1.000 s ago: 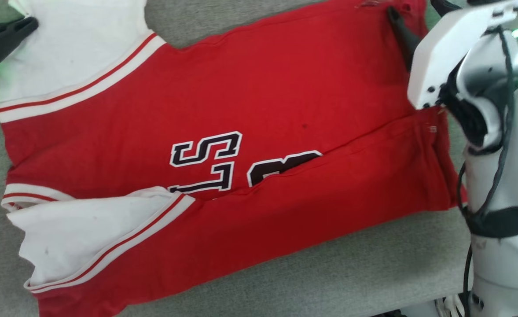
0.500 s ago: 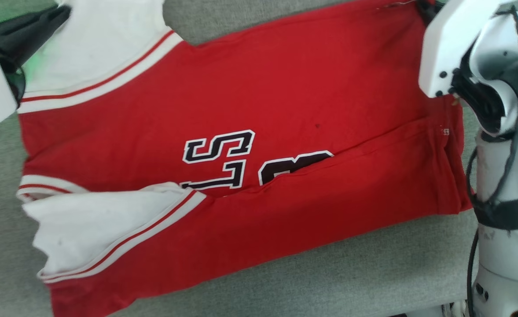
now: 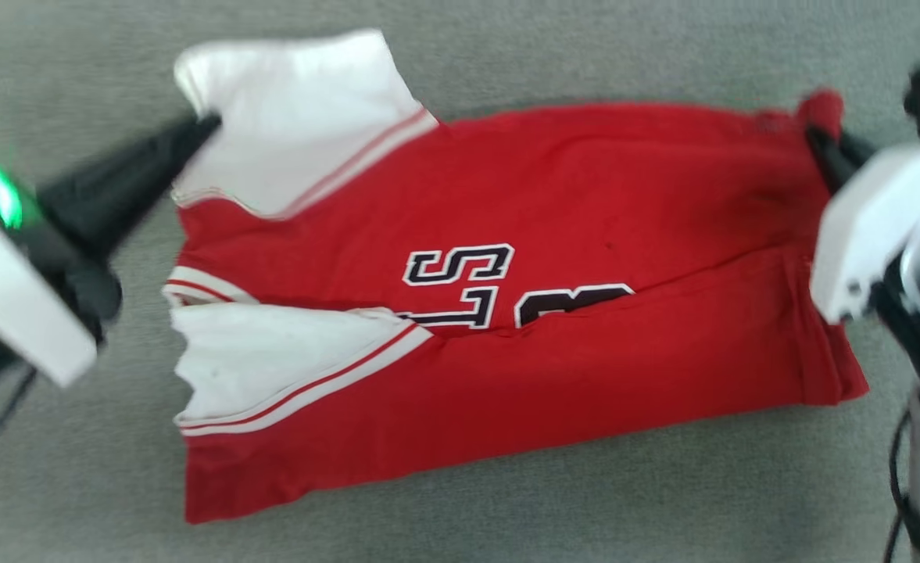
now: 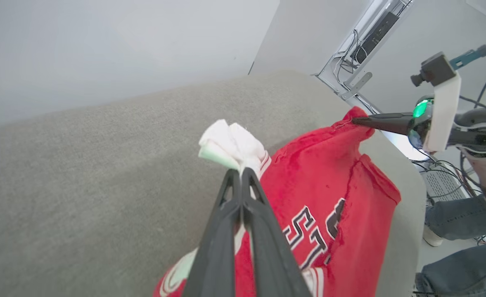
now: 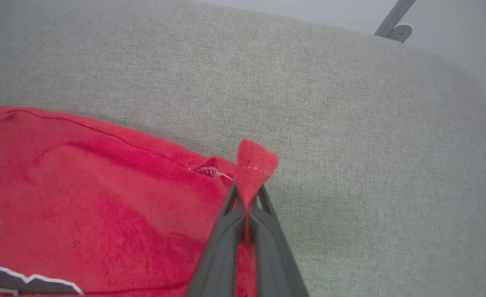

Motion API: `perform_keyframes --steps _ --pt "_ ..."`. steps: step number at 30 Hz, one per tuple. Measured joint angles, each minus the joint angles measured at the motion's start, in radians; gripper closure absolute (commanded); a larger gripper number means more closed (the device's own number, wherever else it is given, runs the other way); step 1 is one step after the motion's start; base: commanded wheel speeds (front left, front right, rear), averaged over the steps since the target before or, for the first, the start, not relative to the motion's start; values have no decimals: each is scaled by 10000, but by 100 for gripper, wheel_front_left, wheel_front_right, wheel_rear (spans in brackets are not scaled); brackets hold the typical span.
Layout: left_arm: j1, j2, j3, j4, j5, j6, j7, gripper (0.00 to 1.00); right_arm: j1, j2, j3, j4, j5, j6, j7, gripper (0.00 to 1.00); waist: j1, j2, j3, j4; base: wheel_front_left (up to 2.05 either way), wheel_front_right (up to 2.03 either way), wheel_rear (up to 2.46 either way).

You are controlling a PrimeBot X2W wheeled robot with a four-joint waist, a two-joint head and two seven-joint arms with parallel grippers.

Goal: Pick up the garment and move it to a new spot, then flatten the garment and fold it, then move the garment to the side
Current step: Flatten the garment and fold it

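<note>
You are looking down on a broad grey-green woven fabric tabletop (image 3: 506, 47), which is running out to a softly rounded far corner. Behind it a plain pale grey wall (image 4: 102, 49) is rising, catching even, soft light. Where the walls are meeting, a white metal rail (image 4: 362, 78) is carrying dark loose cables and a slim black box (image 4: 375, 35).

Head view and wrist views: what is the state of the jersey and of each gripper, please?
Jersey, lying on the grey cushion, near side folded over part of the lettering.
Left gripper, shut on the far white sleeve.
Right gripper, shut on a red hem corner.
</note>
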Motion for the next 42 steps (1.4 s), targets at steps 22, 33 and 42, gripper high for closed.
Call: perform_keyframes --steps 22,33,42 --pt "8027 -995 3310 -970 1340 0 -1060 100 4552 324 -1344 -1423 675 2 -1570 100 0 0 -691 679 0 0 0" --pt "8487 -2094 3496 840 2871 0 -1060 100 4105 391 -1313 295 351 0 -3064 100 0 0 -825 648 0 0 0" --pt "8728 -2882 4228 1624 3352 0 -1060 2 3774 479 -1262 1022 591 0 -3210 0 0 0 -989 580 0 0 0"
